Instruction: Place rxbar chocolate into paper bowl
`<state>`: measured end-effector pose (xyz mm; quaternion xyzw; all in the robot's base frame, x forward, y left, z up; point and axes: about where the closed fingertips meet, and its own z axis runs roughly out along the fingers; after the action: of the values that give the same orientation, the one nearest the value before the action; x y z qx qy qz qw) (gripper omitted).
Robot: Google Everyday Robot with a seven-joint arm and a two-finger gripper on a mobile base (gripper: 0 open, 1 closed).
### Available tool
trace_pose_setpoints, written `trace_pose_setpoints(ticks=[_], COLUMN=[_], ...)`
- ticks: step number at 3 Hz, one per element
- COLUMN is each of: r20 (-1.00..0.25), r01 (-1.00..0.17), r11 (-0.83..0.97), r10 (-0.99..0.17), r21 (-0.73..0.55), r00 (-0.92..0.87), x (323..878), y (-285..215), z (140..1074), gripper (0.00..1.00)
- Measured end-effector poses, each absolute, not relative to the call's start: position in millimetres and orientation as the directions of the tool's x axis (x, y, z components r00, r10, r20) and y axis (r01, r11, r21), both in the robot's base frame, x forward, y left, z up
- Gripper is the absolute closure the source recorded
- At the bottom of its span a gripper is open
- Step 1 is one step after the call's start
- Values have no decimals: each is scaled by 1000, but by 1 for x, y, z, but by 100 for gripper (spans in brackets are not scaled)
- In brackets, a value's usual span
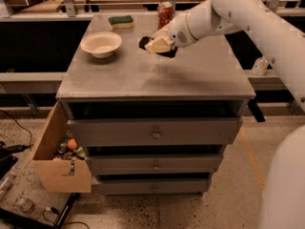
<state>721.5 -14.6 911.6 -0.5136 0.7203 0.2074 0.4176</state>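
Note:
The rxbar chocolate [143, 42] is a dark flat wrapper that sticks out on both sides of my pale fingers [159, 45]. My gripper [157, 46] is shut on it and holds it above the grey tabletop [190, 75], right of the paper bowl [101, 43]. The bowl is off-white, round and empty, and stands at the back left of the top. A gap of less than half a bowl's width lies between the bar and the bowl's rim.
A green-and-yellow sponge [120, 21] lies at the back behind the bowl. A red soda can [165, 11] stands at the back, just behind my gripper. A cabinet drawer [59, 159] hangs open at the lower left with small items inside.

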Motion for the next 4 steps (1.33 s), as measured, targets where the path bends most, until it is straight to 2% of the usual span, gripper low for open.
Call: trace_pose_setpoints(ticks=[2,4], r20=[-750,-756], r01=[-928,-919], r11=[339,352], r10=[-651,-646], r21=[-156,-179], r00=[-112,-100], x=[768,799], y=[34,85], z=[953,970], gripper=[100,100])
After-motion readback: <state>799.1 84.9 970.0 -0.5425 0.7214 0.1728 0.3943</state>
